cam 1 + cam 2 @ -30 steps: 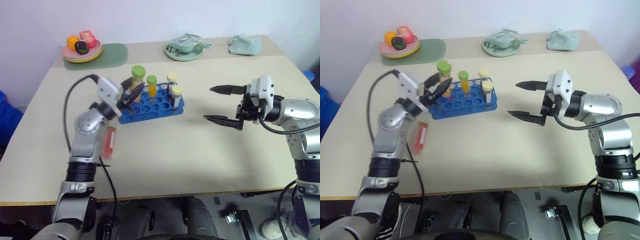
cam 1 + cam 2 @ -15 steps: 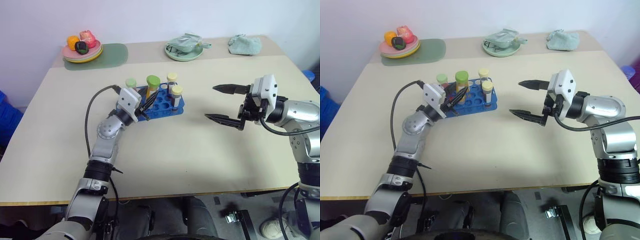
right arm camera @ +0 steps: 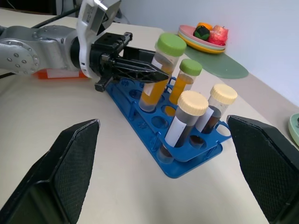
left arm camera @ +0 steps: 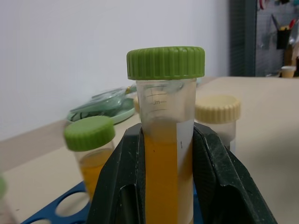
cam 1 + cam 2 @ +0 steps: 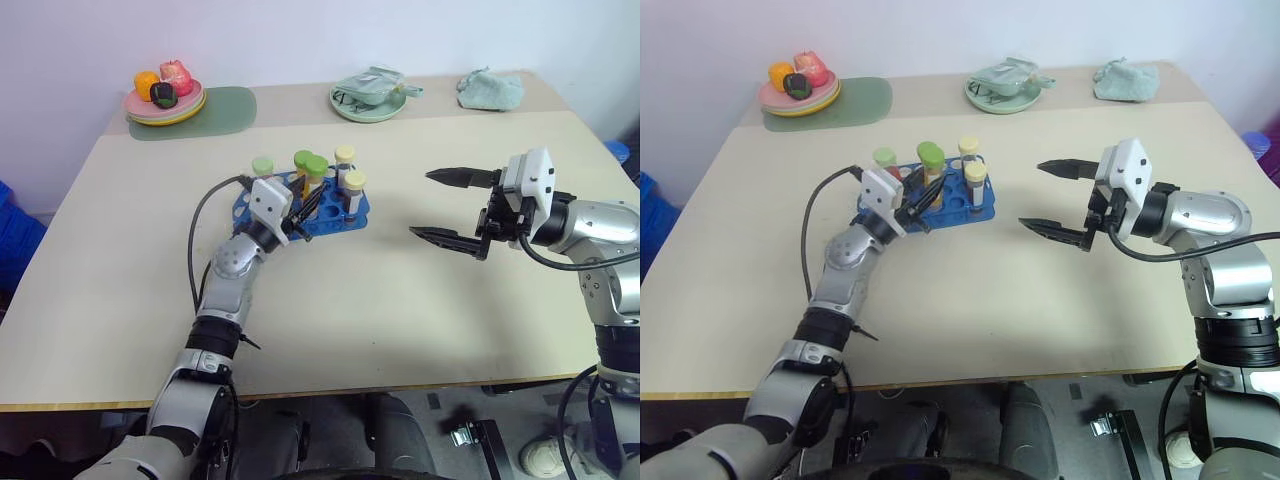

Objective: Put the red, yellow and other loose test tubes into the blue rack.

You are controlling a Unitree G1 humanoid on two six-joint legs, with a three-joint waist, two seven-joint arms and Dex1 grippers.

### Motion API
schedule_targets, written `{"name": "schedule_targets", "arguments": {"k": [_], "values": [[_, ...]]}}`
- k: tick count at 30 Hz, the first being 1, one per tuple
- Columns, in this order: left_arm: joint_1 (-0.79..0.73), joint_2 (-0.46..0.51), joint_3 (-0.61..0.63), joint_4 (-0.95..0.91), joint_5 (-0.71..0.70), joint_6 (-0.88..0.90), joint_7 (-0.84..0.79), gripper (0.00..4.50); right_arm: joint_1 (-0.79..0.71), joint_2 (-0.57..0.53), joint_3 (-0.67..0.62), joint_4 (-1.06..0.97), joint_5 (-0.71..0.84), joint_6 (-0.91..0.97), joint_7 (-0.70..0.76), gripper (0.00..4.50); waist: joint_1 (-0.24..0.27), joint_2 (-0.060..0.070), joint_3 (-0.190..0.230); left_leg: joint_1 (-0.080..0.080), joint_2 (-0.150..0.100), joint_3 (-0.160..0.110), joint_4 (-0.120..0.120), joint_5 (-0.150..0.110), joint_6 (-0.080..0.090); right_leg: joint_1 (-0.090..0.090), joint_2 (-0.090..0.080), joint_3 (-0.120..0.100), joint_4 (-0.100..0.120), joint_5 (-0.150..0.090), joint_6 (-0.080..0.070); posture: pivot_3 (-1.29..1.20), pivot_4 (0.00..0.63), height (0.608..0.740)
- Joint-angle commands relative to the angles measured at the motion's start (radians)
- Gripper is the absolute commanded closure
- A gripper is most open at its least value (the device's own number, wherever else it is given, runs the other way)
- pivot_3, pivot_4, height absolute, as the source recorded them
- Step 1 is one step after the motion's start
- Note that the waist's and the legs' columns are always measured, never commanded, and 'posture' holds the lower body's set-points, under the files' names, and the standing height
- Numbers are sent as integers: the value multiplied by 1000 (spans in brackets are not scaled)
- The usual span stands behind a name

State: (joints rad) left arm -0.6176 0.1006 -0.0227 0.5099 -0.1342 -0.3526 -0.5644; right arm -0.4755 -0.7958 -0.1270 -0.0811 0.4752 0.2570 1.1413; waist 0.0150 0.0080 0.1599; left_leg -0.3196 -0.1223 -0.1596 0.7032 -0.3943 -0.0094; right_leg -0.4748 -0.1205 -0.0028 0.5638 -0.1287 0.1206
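My left gripper (image 5: 302, 206) is shut on a yellow-orange test tube with a green cap (image 3: 157, 73). It holds the tube tilted over the blue rack (image 5: 330, 217), lower end at the rack's top tier. I cannot tell whether it sits in a hole. The rack holds another green-capped yellow tube (image 3: 183, 85), a light-green-capped one (image 5: 262, 166) and two dark tubes with pale-yellow caps (image 3: 186, 117). A red tube (image 3: 58, 73) lies on the table behind my left forearm. To the right of the rack, my right gripper (image 5: 421, 205) hangs open above the table with nothing in it.
At the table's far edge stand a plate of toy fruit (image 5: 166, 104) on a green mat, a green dish with a crumpled cloth (image 5: 368, 98) and a pale green cloth (image 5: 490, 88). A black cable (image 5: 200, 225) loops from my left wrist.
My left arm has swung right and down, carrying the green-capped yellow tube from the rack's left end to over its holes. The right arm has not moved.
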Motion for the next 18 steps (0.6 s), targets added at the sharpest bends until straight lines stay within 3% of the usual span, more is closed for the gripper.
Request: {"name": "schedule_targets", "arguments": {"k": [1,18], "values": [[-28,-7,4,21,-10,-36,-7,3737,-13,-16,-29,-30,2,-11,-12,0,1,0,0,0,0,0,0,0,0,0,0,0,0,0,0,0,150,740],[52,-14,15,-25,-71,32,-35,3737,-23,-19,-25,-5,-10,-43,-23,0,-1,0,0,0,0,0,0,0,0,1,0,0,-1,1,0,0,150,740]]}}
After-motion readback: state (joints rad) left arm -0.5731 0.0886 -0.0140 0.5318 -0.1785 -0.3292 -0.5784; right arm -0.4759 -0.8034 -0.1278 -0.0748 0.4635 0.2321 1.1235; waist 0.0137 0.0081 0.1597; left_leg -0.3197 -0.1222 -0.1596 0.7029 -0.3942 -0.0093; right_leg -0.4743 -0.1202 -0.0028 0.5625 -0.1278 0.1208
